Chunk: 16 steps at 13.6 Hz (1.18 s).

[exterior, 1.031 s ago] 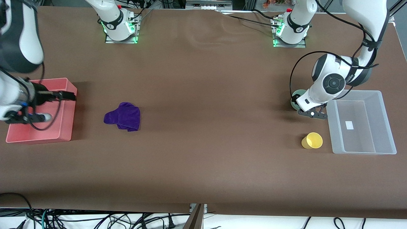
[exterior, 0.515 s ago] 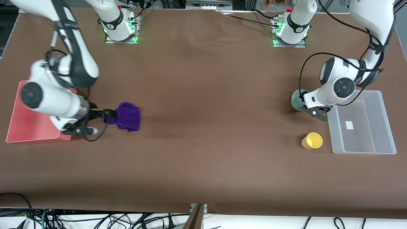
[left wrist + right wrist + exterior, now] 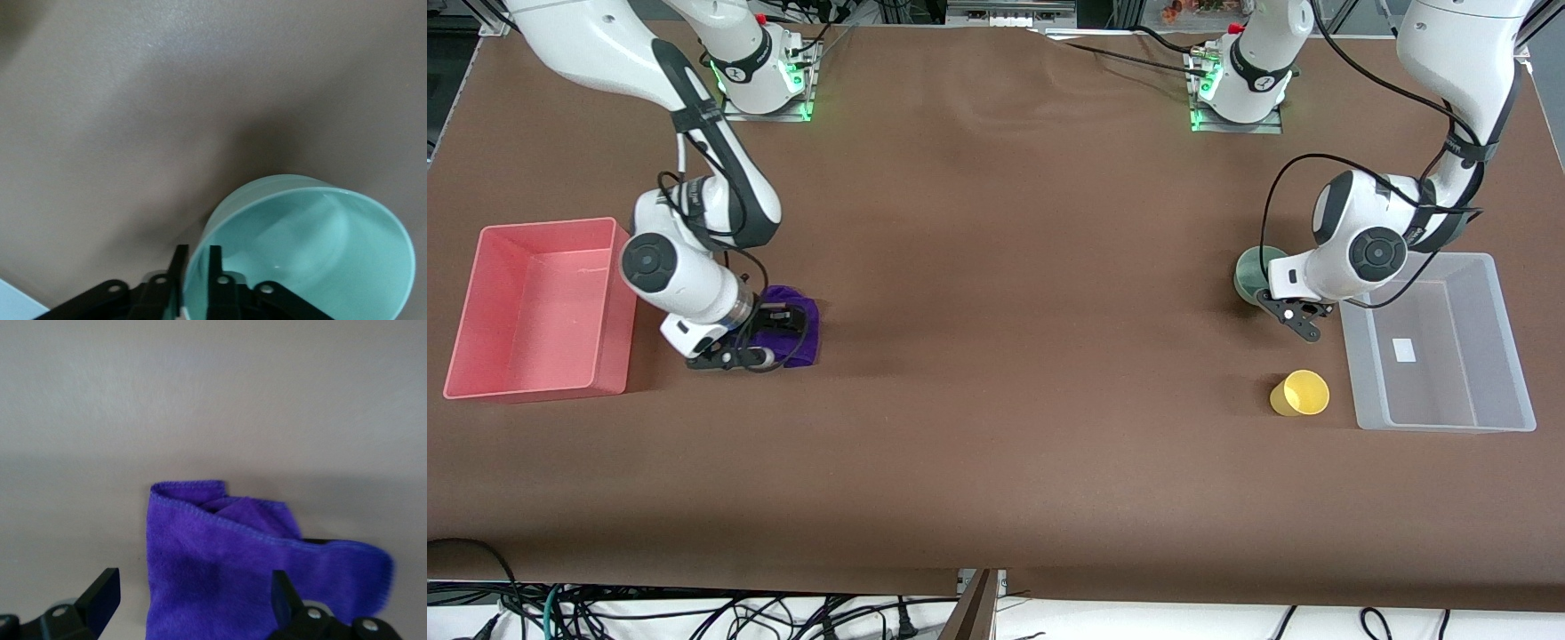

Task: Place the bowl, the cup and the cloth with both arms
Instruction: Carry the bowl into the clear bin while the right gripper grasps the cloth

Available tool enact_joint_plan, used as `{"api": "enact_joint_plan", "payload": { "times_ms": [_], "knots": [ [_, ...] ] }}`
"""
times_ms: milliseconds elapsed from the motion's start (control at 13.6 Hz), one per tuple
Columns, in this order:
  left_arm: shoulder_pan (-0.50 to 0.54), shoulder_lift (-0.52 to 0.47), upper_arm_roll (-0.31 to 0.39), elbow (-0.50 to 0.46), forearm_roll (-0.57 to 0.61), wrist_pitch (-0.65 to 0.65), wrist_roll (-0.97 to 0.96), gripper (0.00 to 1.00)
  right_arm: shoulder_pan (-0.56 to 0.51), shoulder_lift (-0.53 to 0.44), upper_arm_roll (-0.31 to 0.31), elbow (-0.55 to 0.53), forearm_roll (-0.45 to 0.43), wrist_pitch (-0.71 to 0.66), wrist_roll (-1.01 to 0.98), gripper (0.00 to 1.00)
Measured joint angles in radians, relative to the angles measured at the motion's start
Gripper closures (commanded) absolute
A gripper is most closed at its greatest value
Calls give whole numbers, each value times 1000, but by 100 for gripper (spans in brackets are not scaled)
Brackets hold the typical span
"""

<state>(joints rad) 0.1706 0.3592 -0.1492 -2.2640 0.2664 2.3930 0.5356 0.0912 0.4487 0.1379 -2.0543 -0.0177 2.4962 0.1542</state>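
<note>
The right gripper [image 3: 769, 324], fingers spread wide, sits low over the folded purple cloth [image 3: 796, 331] beside the pink bin [image 3: 534, 307], while the left gripper [image 3: 195, 267] pinches the rim of the mint bowl [image 3: 313, 247] (the yellow cup [image 3: 1300, 394] stands nearer the front camera).

Robotics lab, test bench setup. Two white arms bolted on metal base plates [image 3: 765, 111] with green status lights, at the top of the frame. Desk [image 3: 996, 444] covered in plain brown sheet, no household furniture. Loose black cables [image 3: 694, 613] tangled along the bottom edge, more cabling and aluminium framing at the top edge. Plastic sorting bins at both frame ends: pink bin [image 3: 480, 373], clear bin [image 3: 1449, 413]. Staged props only.
</note>
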Motion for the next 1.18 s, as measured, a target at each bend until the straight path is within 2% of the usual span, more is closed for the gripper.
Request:
{"api": "enact_joint_plan", "payload": {
  "times_ms": [221,294,442,736,883,1178],
  "knots": [
    [2,-29,-1,17,0,-17,9,100,10,14,0,-60,-1,84,0,85],
    [2,-45,-2,32,0,-46,11,100,11,14,0,-63,-1,85,0,100],
    [2,-80,-14,98,-4,-172,26,100,11,14,0,-63,-1,85,-1,100],
    [38,-102,-19,348,-40,-421,151,100,11,9,0,-62,-3,86,-11,100],
    [103,-78,-15,438,-40,-459,215,100,11,0,0,-56,-4,78,-39,100],
    [279,54,-8,491,-40,-416,249,100,6,-25,-3,-6,-4,-21,-73,100]
  ]
}}
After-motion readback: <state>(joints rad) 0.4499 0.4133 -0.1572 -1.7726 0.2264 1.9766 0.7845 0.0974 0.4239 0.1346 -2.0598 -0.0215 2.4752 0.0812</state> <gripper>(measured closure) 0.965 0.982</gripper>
